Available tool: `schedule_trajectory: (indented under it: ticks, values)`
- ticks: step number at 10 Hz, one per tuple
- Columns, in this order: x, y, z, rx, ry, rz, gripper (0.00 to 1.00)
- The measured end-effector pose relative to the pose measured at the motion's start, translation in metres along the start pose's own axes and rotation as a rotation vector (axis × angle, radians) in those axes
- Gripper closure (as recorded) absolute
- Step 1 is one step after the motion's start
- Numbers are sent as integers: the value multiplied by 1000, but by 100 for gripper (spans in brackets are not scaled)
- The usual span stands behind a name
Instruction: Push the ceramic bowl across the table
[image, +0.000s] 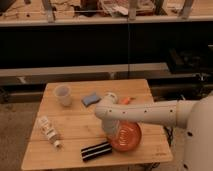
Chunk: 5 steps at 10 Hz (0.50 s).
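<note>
Orange-red glossy ceramic bowl (125, 136), wide and shallow, is sitting at the near right part of the small light wooden table with the slatted plank top (75, 125), close to its front edge.

Camera view, the only one: white arm is reaching in from the right, bending down over the bowl. Gripper (112, 131) is hanging at the bowl's left rim, its tip overlapping the bowl; contact looks likely but is not certain. Whether it is released or clenched — cannot tell, the arm's wrist is covering that part.

Leftward of the gripper and nearer the front edge, a black-and-white striped flat object (96, 150) is lying just beside the bowl. Further left, a clear plastic bottle lying on its side (48, 130). Beyond the gripper toward the far edge: a small translucent white cup (63, 94), a blue sponge-like block (91, 99), and a small orange carrot (126, 100) partly hidden behind the arm.

Handling judgement: bowl is looking rigid, fairly heavy for its size, slick-glazed and breakable. Pushing low against the outer wall, centred, should be keeping it from spinning or tipping; the near edge is leaving little margin, so a slide toward open tabletop seems safer.
</note>
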Motion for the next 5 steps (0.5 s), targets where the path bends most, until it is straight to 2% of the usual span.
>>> schedule_trajectory:
  ticks: [5]
  values:
    - [-1,-2,0,-2,-1,-11,81]
